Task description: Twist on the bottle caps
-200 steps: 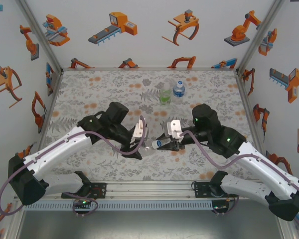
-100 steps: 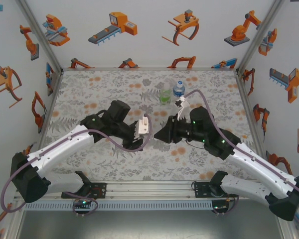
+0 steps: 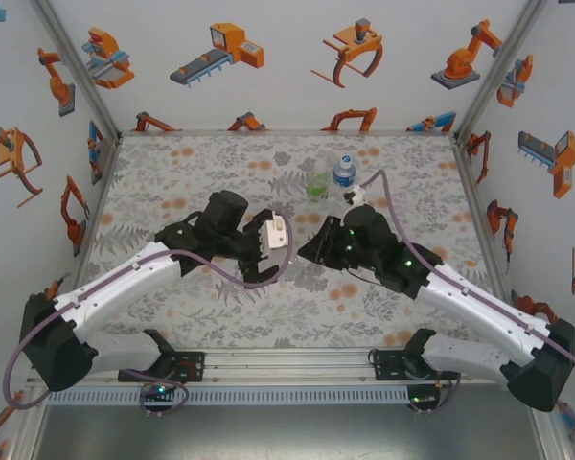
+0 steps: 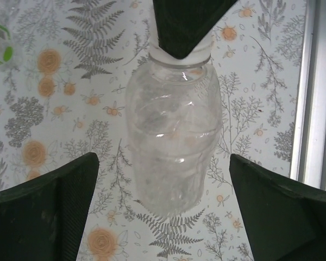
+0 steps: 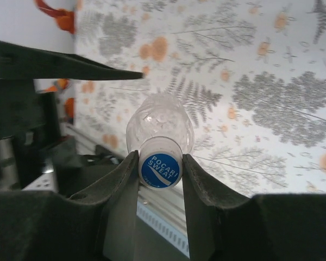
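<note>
Black padded fingers [image 4: 54, 206] of the left gripper [image 4: 163, 174] stand wide apart at the lower corners of the left wrist view, one on either side of the long colourless clear plastic bottle [image 4: 174, 136] and touching neither flank. That bottle sits mid-frame, apparently lifted off the grey-and-orange floral mat [image 4: 60, 109] and carried by its neck alone. In the right wrist view, the right gripper [image 5: 160, 159] is clamped on the small round white screw cap with a blue printed top [image 5: 160, 169], which looks seated on the neck. Right of centre, at the far side of the top view, the green-tinted clear bottle [image 3: 316, 185] and the blue-labelled clear bottle [image 3: 343, 172] stand upright, just beside each other. I judge this cap is already screwed on. Next, the right gripper needs to carry the bottle by its cap to the far side and set it down while the left stays clear.
</note>
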